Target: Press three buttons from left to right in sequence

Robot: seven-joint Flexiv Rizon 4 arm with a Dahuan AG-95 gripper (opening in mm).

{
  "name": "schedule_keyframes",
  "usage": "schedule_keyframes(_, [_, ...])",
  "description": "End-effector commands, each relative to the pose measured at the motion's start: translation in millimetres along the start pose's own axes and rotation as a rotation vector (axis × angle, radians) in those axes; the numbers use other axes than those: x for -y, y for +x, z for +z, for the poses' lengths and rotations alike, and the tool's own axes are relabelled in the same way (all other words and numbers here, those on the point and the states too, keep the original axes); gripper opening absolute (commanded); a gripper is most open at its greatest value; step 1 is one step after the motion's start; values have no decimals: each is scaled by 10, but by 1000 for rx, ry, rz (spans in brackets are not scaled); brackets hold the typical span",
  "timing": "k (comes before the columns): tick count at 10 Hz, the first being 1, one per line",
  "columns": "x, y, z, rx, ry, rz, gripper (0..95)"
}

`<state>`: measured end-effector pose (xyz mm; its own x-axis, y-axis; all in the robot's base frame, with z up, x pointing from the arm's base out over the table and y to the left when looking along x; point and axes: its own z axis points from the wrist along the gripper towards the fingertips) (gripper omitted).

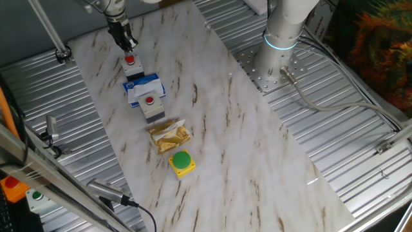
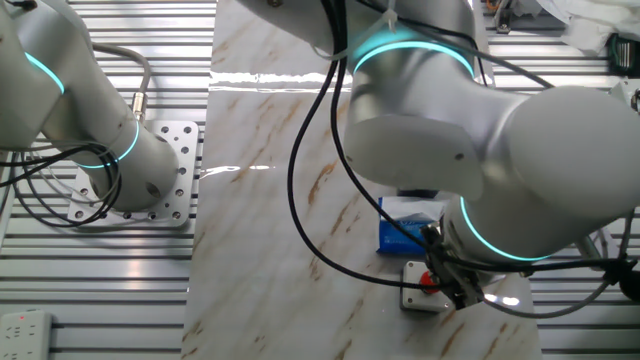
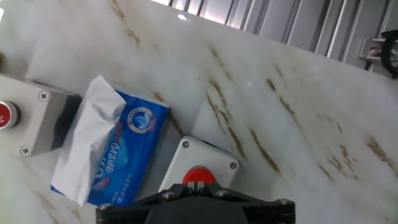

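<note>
Marble counter (image 1: 212, 122) carries a diagonal row: grey-white box switch with red cap (image 1: 131, 64) farthest back, blue tissue pack (image 1: 144, 89) just beside it, second grey-white red-cap switch (image 1: 151, 106), crinkled gold foil packet (image 1: 170, 136), then yellow box with green dome cap (image 1: 182, 162) nearest the camera. Tissue pack open, white tissue sticking out of the top, seen in hand view (image 3: 93, 134). Jaws (image 1: 127, 46) right above the far red cap, tips at or nearly on it; contact not resolvable. Jaw state: closed, nothing held. Hand view shows only the dark gripper body at the bottom edge with the red cap (image 3: 199, 177) directly ahead. Other fixed view blocked by arm links; only that switch (image 2: 425, 287) and tissue pack (image 2: 408, 226) visible; foil packet and yellow box out of sight there.
</note>
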<state>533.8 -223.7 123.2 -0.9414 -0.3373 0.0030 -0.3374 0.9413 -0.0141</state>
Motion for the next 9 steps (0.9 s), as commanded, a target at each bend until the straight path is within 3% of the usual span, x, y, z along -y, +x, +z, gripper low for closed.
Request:
schedule_keyframes(1, [1, 16, -7, 0, -1, -21, 0])
schedule_keyframes(9, [7, 33, 25, -1, -4, -49, 0])
